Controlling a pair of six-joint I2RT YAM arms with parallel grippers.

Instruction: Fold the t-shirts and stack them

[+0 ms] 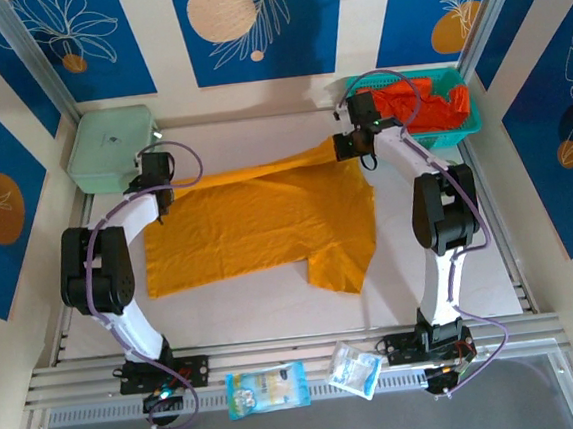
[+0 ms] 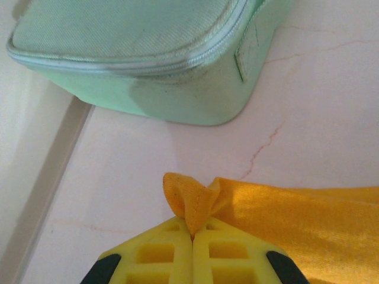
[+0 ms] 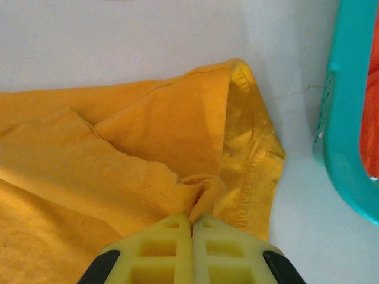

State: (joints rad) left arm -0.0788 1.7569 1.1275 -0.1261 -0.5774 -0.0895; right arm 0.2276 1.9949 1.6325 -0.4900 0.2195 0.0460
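The top external camera sits high above and behind the 2 arm bases, looking steeply down on the whole pale table [image 1: 265,312]. The left wrist camera rides just behind the left gripper [image 2: 192,229], very close to it, facing forward toward the pale green zippered box [image 2: 136,53] just ahead. The right wrist camera looks likewise over the right gripper [image 3: 191,219], the teal plastic mesh basket [image 3: 346,118] at its right. All 3 views share the mustard-yellow cloth t-shirt [image 1: 257,217].
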